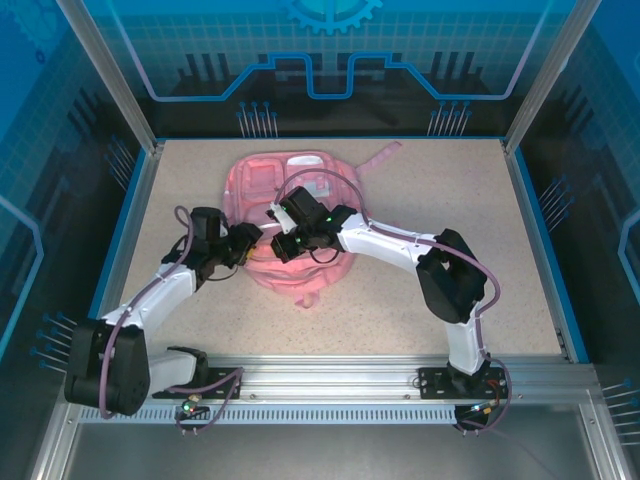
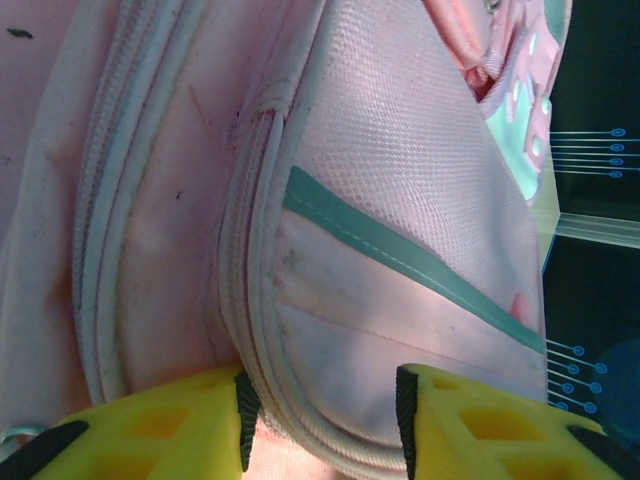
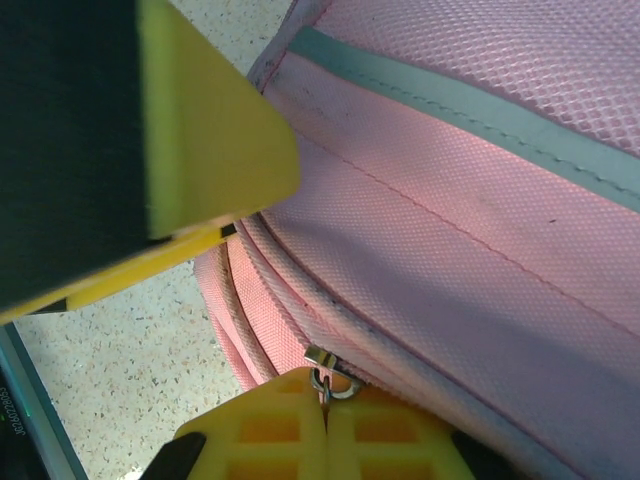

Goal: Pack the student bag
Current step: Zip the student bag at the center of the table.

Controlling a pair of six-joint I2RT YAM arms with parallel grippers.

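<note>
Two grippers are set on the student bag (image 1: 300, 175), which lies at the far middle of the speckled table (image 1: 440, 210), walled by blue-lit panels (image 1: 330, 60).
A pale zip-trimmed fold of the bag is between the open fingers of the left gripper (image 2: 320, 405); the right gripper (image 3: 325, 410) is closed on the metal zip pull (image 3: 322, 368).

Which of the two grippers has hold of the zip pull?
The right gripper: its yellow fingers are shut together on the small metal zip pull of the backpack. The left gripper is still closing around a rounded pocket edge instead, fingers apart.
</note>
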